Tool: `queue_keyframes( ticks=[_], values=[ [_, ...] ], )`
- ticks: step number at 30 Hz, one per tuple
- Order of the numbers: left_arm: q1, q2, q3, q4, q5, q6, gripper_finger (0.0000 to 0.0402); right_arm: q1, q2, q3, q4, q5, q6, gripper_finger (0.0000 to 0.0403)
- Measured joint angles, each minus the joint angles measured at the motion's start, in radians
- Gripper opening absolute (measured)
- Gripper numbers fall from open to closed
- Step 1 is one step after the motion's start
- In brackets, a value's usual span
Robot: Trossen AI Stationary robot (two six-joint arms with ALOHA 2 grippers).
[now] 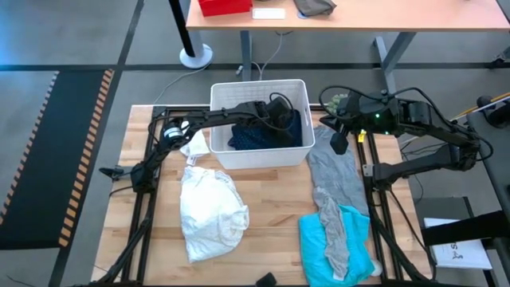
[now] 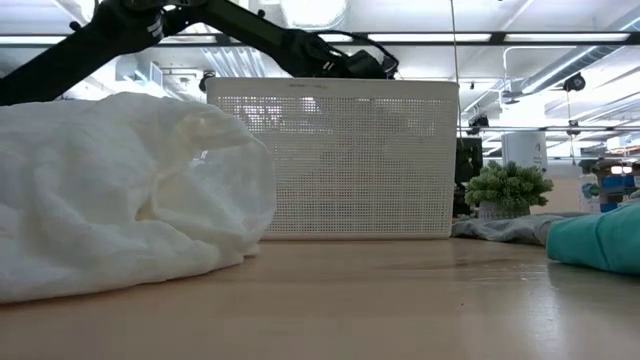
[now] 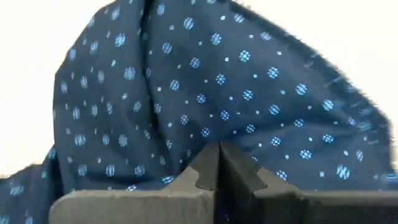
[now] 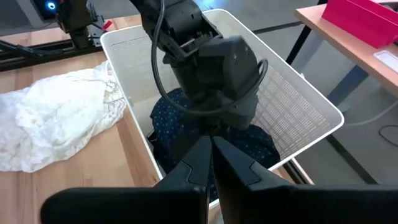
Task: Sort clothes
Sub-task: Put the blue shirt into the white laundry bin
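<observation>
A navy dotted shirt (image 1: 263,137) lies bunched inside the white basket (image 1: 259,155) at the table's far middle. My left gripper (image 3: 217,167) reaches down into the basket, shut, with its tips right at the shirt (image 3: 186,93). My right gripper (image 4: 210,155) hangs shut above the far right of the table, over the grey tee (image 1: 335,171), touching nothing. The tee's near end lies over a turquoise piece (image 1: 319,239). A white shirt (image 1: 209,211) is heaped at near left. A small white cloth (image 1: 194,147) lies beside the basket's left wall. My left gripper comes at the navy dotted shirt's top folds (image 3: 205,134) from above, slanting down from the table's left. Its fingers stand shut against each other with no cloth showing between them. I cannot tell whether the tips touch the cloth.
A small green potted plant sits at the far right beside the basket. Dark frame rails (image 1: 143,207) run along both table sides. A small black object (image 1: 265,279) lies at the near edge. Bare wood (image 1: 271,199) shows between the white shirt and the turquoise piece.
</observation>
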Motion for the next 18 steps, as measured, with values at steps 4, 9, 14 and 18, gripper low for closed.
queue_keyframes(
  ticks=[4,9,14,18],
  values=[
    [0.0,0.004,-0.046,-0.023,-0.018,0.001,0.0,0.0,0.0,0.0,0.0,0.0,0.0,0.0],
    [-0.003,0.004,-0.065,-0.125,-0.101,0.025,0.0,0.0,0.0,0.0,0.0,0.0,0.0,0.0],
    [-0.01,0.0,-0.069,-0.17,-0.128,0.036,0.0,0.0,0.0,0.0,-0.001,0.0,0.0,0.0],
    [-0.025,-0.014,-0.044,-0.176,-0.132,0.051,0.0,0.0,0.0,0.0,-0.002,0.0,0.0,0.0]
  ],
)
